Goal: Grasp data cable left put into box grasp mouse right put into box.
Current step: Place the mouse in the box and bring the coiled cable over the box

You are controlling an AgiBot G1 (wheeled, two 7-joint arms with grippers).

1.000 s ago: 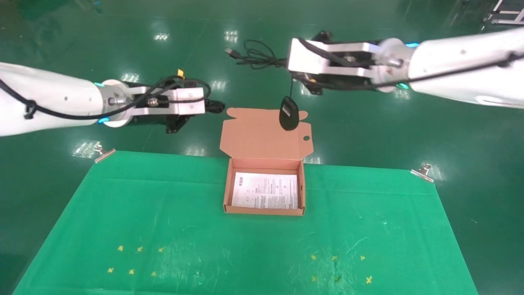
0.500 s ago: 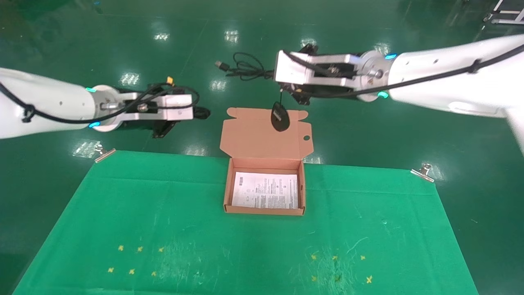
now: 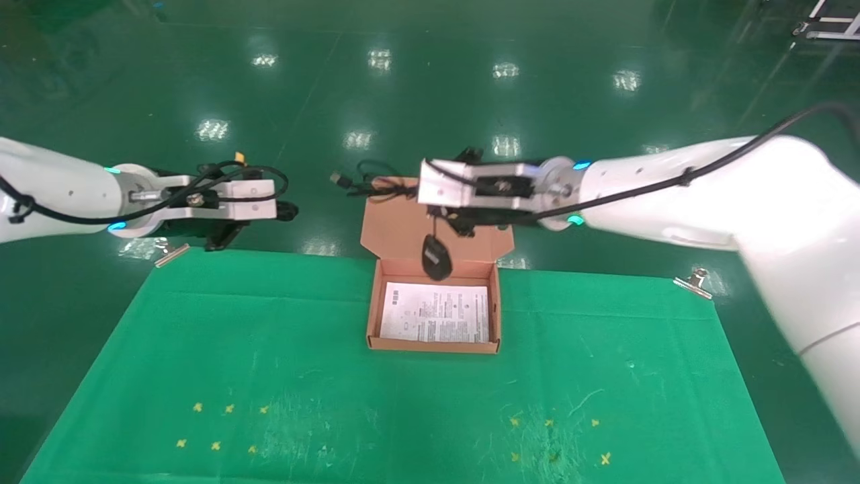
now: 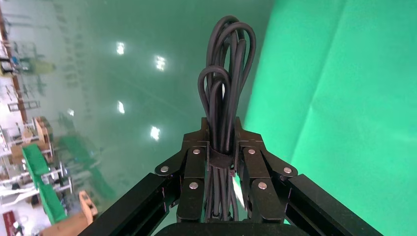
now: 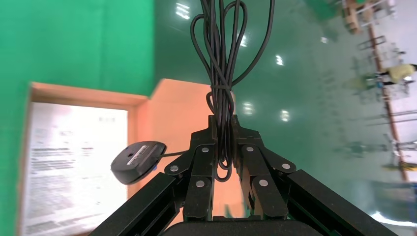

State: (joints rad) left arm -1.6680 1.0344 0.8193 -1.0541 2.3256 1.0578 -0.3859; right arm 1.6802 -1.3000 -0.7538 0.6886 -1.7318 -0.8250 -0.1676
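Head view: right fingers [image 5: 223, 129] pinch cord [image 5: 222, 64], mouse [image 3: 435, 257] dangling over box [image 3: 374, 302]; left fingers [image 4: 222, 147] clamp data cable [image 4: 226, 73].

In the head view the left tool [image 3: 285, 211] is mostly hidden under its white wrist block, and only a bit of the data cable [image 4: 226, 93] shows there. The right arm covers the box [image 3: 433, 339] lid's 12 o'clock edge. The print on the white sheet [image 3: 435, 313] is too small to read
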